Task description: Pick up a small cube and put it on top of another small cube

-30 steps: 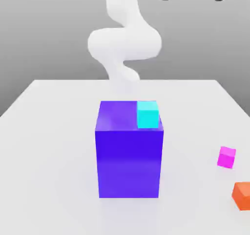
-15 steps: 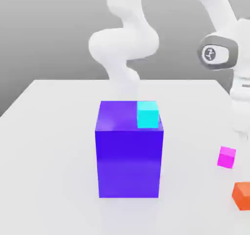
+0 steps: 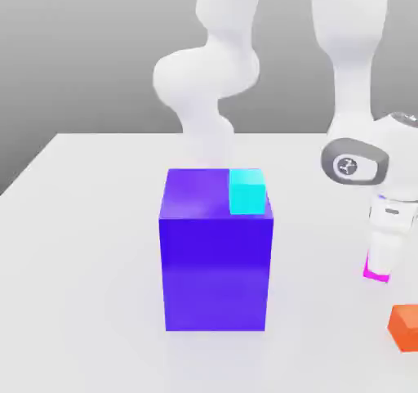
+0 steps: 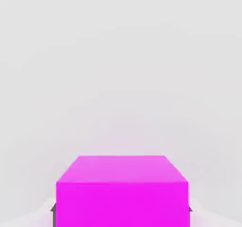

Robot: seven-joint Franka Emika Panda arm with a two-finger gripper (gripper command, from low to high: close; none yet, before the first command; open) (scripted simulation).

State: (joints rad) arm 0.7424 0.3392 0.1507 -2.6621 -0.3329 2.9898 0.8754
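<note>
While slightly askew to the table [image 3: 98, 220], small magenta cube [image 4: 122, 190] sits flat

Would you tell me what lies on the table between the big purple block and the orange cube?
In the exterior view, bare table separates the purple block from the orange cube.

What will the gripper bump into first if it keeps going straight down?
Most likely the small magenta-pink cube: the gripper points down right over it. Depth is hard to judge, so it may already be touching it. The white table lies underneath.
</note>
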